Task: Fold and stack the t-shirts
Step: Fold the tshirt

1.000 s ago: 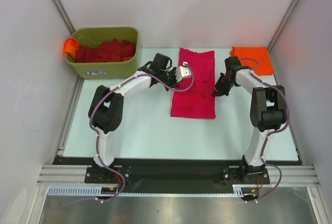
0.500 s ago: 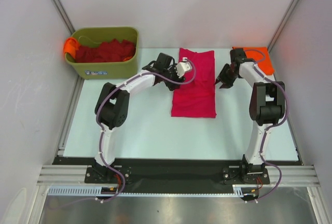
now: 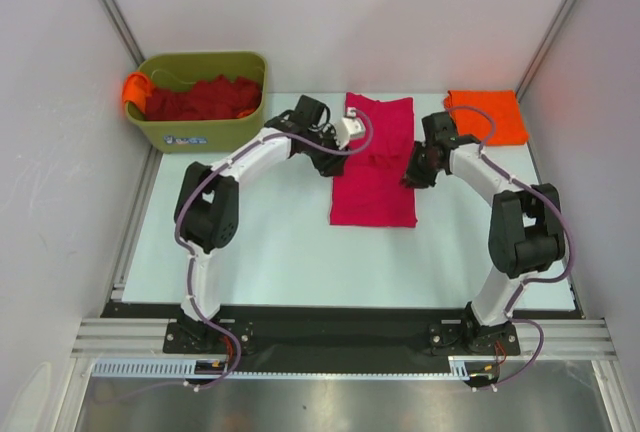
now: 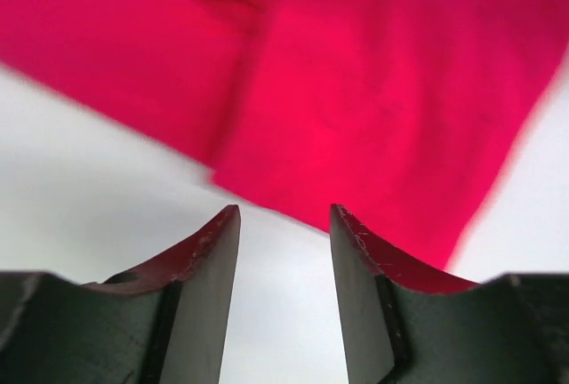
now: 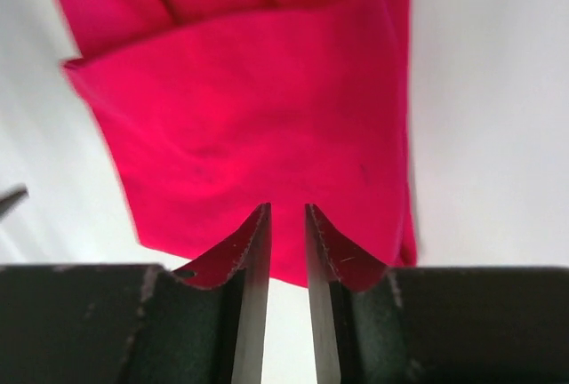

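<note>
Left tool (image 4: 284,224): hovering over the left edge of the pink shirt (image 3: 372,167); its fingers are standing spread and gripping nothing; pale surface (image 3: 250,242) is showing between them
Right tool (image 5: 286,217): pointing at the same shirt's right edge; its fingers are standing a narrow gap apart with no cloth clamped
Pink shirt: lying flat as a long folded strip in the middle of the surface, between the two tools
Orange shirt (image 3: 487,115): lying folded in the far right corner, apart from the pink one
Dark red shirts (image 3: 200,99): lying heaped in the green bin (image 3: 205,134) at the far left
</note>
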{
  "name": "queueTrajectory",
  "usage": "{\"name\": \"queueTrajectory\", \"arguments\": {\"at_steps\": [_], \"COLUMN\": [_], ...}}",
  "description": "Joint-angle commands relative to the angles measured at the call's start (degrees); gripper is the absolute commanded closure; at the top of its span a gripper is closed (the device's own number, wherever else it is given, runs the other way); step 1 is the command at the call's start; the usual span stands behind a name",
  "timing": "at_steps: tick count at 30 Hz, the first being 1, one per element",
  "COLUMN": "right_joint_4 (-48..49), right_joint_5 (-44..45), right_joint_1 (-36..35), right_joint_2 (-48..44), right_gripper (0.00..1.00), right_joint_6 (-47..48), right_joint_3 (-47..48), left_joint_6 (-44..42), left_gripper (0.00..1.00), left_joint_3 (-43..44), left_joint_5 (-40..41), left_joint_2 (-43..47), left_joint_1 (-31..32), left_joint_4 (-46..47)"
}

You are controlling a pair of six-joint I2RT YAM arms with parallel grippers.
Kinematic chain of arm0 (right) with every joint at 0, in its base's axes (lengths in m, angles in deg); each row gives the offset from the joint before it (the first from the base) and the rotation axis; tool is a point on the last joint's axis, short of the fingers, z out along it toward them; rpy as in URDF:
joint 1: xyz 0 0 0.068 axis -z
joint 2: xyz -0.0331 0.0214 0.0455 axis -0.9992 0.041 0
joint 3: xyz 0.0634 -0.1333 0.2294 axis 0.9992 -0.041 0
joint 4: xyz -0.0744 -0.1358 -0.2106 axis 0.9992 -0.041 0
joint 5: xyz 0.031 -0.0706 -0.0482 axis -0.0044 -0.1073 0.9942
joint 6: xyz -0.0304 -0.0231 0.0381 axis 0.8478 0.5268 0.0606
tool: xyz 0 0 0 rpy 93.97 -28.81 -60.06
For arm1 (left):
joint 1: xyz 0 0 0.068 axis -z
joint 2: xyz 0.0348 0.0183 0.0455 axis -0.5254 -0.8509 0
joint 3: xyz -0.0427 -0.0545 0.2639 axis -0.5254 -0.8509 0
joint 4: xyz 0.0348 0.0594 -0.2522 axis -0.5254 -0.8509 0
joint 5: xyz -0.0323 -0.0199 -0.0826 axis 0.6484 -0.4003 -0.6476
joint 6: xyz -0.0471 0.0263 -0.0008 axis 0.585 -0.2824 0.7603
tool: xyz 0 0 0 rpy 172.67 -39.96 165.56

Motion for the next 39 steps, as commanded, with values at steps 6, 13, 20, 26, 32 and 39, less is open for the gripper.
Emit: {"name": "queueTrajectory", "arguments": {"at_steps": [6,13,20,26,32,39], "right_joint_4": [1.38,5.17,3.51,3.31,6.22,11.58], "right_joint_5": [-0.19,-0.81,0.07,1.48,2.36,0.78], "right_joint_1": [-0.43,0.8,0.45,-0.25,0.1,0.8], "right_joint_2": [-6.46,-6.64,-10.24,-14.02,-9.38,-7.34], "right_gripper": [0.67,0.69,0.65,0.56,0.55,0.87], "right_joint_6": [-1.25,-2.04,0.07,-0.63,-0.19,-3.09], "right_joint_3": [-13.61,-21.18,-21.98,-26.1,-24.71,-27.68], "left_joint_6": [-21.01,-20.31,-22.33,-22.16,-20.49,-19.44], "left_gripper": [0.48,0.49,0.45,0.45,0.53,0.83], "left_joint_3": [-4.79,-13.76,-18.07,-21.93,-23.34,-24.13], "left_joint_5": [-10.05,-1.62,4.53,8.32,9.82,10.26], "left_joint_2": [4.39,5.26,8.6,9.14,8.17,8.52], "left_joint_1": [6.71,9.43,11.98,13.83,14.36,14.36], "left_joint_4": [-20.5,-13.12,-10.48,-3.9,0.42,1.12]}}
